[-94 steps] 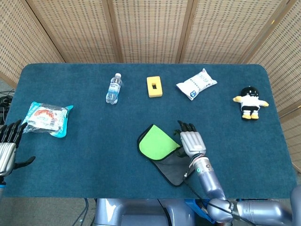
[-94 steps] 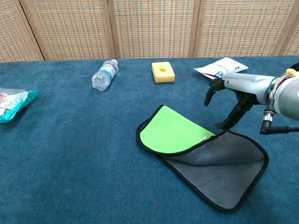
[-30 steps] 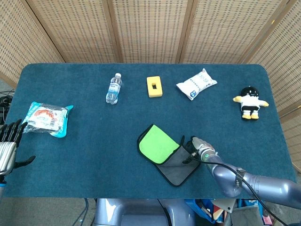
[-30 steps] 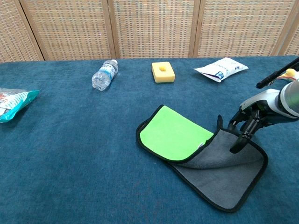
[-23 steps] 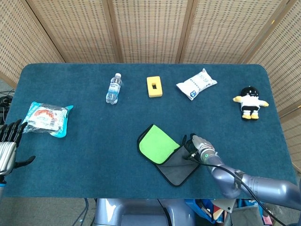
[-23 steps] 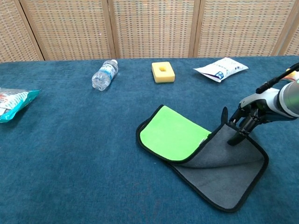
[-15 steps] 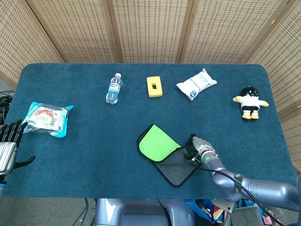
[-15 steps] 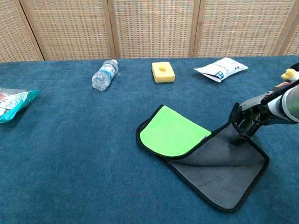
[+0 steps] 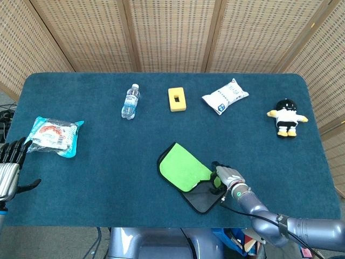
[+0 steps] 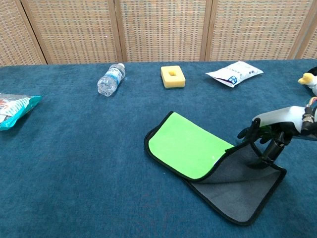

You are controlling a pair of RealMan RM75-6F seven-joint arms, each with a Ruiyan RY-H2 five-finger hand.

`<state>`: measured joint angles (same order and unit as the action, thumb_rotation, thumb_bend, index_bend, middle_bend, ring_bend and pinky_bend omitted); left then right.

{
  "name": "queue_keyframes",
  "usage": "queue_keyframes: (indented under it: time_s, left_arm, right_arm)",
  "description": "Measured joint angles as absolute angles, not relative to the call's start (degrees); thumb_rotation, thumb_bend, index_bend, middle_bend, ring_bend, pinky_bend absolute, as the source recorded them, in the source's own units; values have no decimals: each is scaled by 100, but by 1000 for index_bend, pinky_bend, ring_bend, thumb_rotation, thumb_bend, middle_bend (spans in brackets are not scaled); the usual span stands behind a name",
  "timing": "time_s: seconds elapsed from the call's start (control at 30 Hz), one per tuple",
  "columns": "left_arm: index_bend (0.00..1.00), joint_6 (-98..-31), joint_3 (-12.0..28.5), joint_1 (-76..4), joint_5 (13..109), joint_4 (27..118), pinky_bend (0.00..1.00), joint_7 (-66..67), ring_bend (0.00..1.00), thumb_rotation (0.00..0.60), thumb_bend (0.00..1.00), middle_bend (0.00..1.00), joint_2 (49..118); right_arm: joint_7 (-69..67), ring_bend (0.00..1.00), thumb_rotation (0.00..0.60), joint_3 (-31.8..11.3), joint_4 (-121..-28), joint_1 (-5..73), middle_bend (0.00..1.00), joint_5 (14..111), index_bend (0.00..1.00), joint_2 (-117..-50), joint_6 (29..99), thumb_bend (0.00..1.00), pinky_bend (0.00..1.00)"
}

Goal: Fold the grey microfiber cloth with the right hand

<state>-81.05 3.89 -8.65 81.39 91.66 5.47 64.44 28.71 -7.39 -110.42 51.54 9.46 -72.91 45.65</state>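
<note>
While the right hand [image 10: 271, 137] pinches the far edge of the half-folded grey microfiber cloth [image 10: 233, 183], the left hand [image 9: 9, 167] rests open, fingers apart, by the table [image 9: 108, 162] edge

Right hand [image 9: 226, 176] grips the half-folded cloth [image 9: 190, 177].

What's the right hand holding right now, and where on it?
The right hand has its fingers on the grey microfiber cloth at its right edge, by the fold. Whether they pinch it or only press cannot be told. The left hand holds nothing.
</note>
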Motion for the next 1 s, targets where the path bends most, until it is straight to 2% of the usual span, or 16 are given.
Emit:
queue_keyframes:
  time_s: [0.23,0.33,0.4,0.47,0.5,0.57,0.6,0.67,0.73,1.0]
  left_arm:
    - [0,-8121,387,-857,8147,9170,0,540,0,600,174,0,6439]
    - [0,-8117,388,-858,8146,9169,0,532,0,600,174,0,6435]
    - [0,-8116,388,-858,8147,9170,0,531,0,600,174,0,6433]
    - [0,-8115,388,-859,8148,9169,0,532,0,600,174,0,6432]
    - [0,-8115,387,-859,8148,9170,0,532,0,600,174,0,6432]
    - [0,-8121,387,-856,8150,9170,0,537,0,600,174,0,6434]
    - [0,-8121,386,-857,8151,9170,0,538,0,600,174,0,6435]
    - [0,-8122,385,-856,8154,9172,0,546,0,600,174,0,6436]
    - [0,-8126,384,-855,8157,9171,0,552,0,600,174,0,6440]
    - [0,-8146,383,-847,8165,9177,0,557,0,600,174,0,6442]
  right_arm:
    - [2692,0,600,-377,-11391,4899,0,1964,650,-7243,4653,471,0]
    - [2668,0,600,-206,-11494,4828,0,2280,577,-7250,4741,472,0]
    - [2666,0,600,-96,-11542,4798,0,2438,467,-7252,4783,454,0]
    - [2663,0,600,11,-11595,4774,0,2591,326,-7246,4806,396,0]
    - [2663,0,600,48,-11617,4766,0,2650,208,-7241,4812,330,0]
    - [2675,0,600,142,-11673,4755,0,2784,52,-7218,4808,208,0]
    - [2682,0,600,181,-11696,4751,0,2847,11,-7205,4803,141,0]
    - [2696,0,600,259,-11748,4742,0,3003,0,-7175,4793,47,0]
    - [2695,0,600,316,-11797,4718,0,3182,0,-7154,4807,4,0]
    - [2608,0,600,445,-11968,4520,0,3968,0,-7094,5033,0,0]
